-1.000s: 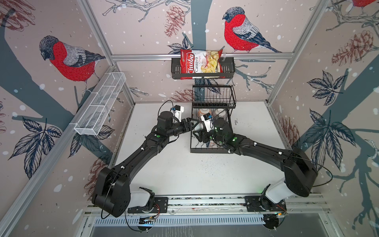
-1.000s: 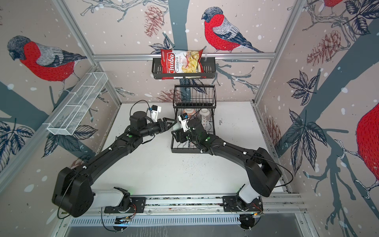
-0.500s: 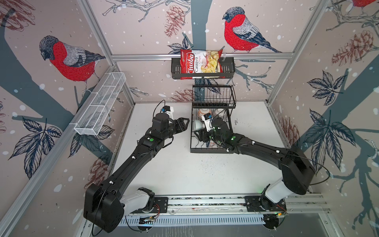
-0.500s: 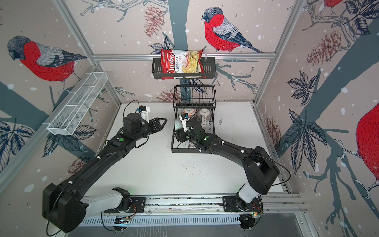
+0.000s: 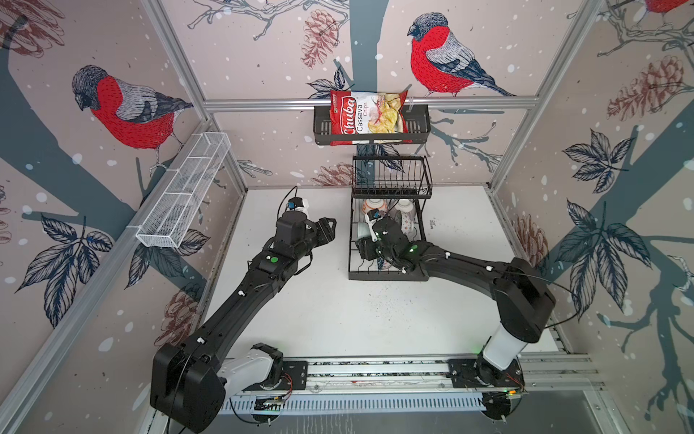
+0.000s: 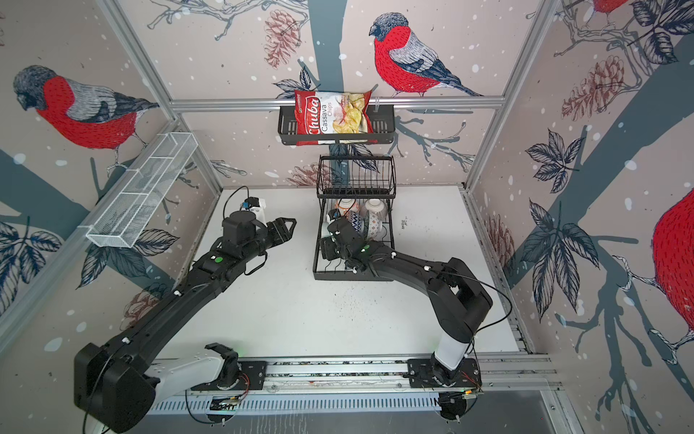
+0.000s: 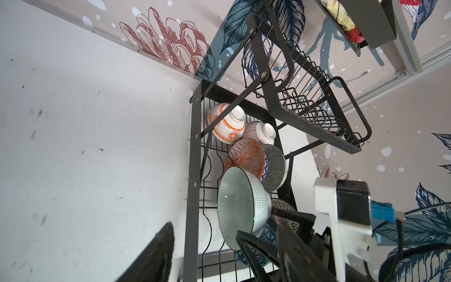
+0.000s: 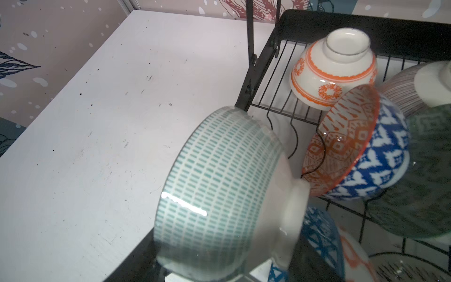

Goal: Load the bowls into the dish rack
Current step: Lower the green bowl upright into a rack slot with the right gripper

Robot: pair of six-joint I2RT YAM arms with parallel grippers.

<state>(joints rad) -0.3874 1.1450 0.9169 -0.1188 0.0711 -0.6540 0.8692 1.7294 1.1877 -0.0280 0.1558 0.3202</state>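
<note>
While the right gripper [image 5: 370, 250] pinches the teal-dashed bowl [image 8: 219, 183] on edge, the bowl hangs at the left edge of the dish rack's [image 5: 388, 277] lower tier. Its opening faces the left arm, and its foot is just beside the orange-lined blue bowl [image 8: 366, 146]. The free slot appears to lie below it. The left gripper [image 5: 331, 231], spread and empty, was at the bowl one second ago and is now clear of the rack.

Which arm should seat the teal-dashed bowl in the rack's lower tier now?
Right. The right gripper is inside the dish rack, apparently clamped on the teal-dashed bowl. The left gripper hangs open and empty beside the rack, touching nothing.
</note>
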